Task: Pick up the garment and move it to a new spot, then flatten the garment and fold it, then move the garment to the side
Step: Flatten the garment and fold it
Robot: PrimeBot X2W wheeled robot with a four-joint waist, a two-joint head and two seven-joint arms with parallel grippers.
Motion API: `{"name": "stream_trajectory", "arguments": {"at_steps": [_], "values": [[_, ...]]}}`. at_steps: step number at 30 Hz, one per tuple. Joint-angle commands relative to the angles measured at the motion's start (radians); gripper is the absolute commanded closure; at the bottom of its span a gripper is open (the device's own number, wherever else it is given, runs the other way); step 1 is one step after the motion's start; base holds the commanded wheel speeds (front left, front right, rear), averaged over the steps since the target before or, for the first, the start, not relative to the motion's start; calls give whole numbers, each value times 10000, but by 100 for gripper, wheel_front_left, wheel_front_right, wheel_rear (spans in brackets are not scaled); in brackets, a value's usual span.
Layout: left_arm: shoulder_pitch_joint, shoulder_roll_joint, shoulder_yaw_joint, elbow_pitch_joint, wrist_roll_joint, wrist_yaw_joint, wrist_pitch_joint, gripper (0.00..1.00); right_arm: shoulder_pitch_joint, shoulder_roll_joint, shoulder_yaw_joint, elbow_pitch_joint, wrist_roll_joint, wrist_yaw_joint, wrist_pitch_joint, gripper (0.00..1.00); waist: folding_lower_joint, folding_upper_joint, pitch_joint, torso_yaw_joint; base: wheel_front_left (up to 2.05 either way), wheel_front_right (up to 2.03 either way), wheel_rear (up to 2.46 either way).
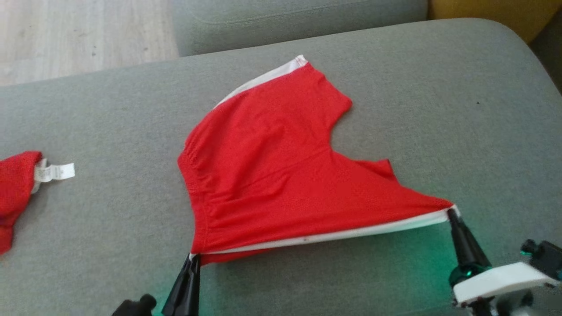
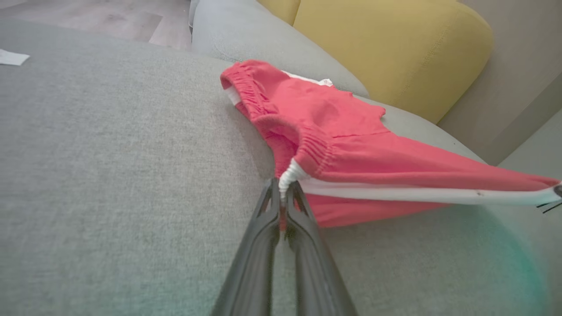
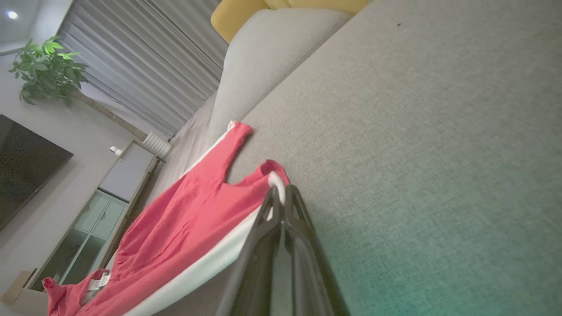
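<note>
A wide grey sofa cushion (image 1: pixel 395 66) spread across the head view, with a crumpled red cloth (image 1: pixel 15 184) at its left edge and a white label (image 1: pixel 57 172) sticking out beside it. Pale wooden floor (image 1: pixel 79 35) showed beyond the cushion, and a yellow cushion (image 2: pixel 395 48) sat behind it. Farther off stood a leafy plant (image 3: pixel 46 66), grey curtains (image 3: pixel 145 57), a dark screen (image 3: pixel 26 162) and a glass-fronted cabinet (image 3: pixel 105 206).

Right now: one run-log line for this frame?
phase: flatten | left tool: shut on red shorts, waistband corner | right tool: shut on leg corner | white stripe taut between | second red garment: left on sofa
</note>
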Motion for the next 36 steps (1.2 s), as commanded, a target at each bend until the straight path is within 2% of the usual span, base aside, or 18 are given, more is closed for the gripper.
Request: {"name": "stream_trajectory", "arguments": {"at_steps": [1,5,11,17,23,31,32,33,34,36], "values": [[-345,115,532,-391,56,36,-109,100,-328,-454,-310,-500,67,-9,-123,100,3,0,-1,91,0,0,0],[-804,97,201,-825,112,32,-110,100,-692,-319,-642,-1111,-107,-9,234,100,3,0,245,355,0,0,0],[-2781,-27,7,-518,-433,31,-110,100,-3077,293,-859,-717,-905,-9,1130,100,3,0,1013,873,0,0,0],[-4898,-133,-159,689,-835,30,-110,100,-6092,971,-751,1072,-2261,-9,1718,100,3,0,1878,1368,0,0,0],[-6580,-171,-351,1914,-1238,30,-110,100,-8590,1362,-720,3378,-3535,-9,1403,100,3,0,2710,1831,0,0,0],[-8124,-175,-839,2919,-1833,41,-110,100,-10915,1346,-940,6154,-5056,-9,526,99,3,0,3413,2305,0,0,0],[-8226,-175,-906,2999,-1840,59,-110,84,-11109,1345,-1009,6490,-5270,-9,417,51,3,0,3473,2336,0,0,0],[-8296,-176,-952,3067,-1868,68,-110,4,-11272,1340,-1097,6830,-5505,-9,290,0,3,0,3506,2351,0,0,0],[-8337,-176,-982,3165,-1962,88,-110,0,-11409,1359,-1155,7113,-5710,-9,132,0,3,0,3524,2358,0,0,0],[-8333,-176,-1067,3302,-2044,139,-110,0,-11602,1421,-1249,7563,-5962,-9,-209,0,3,0,3527,2366,0,0,0]]}}
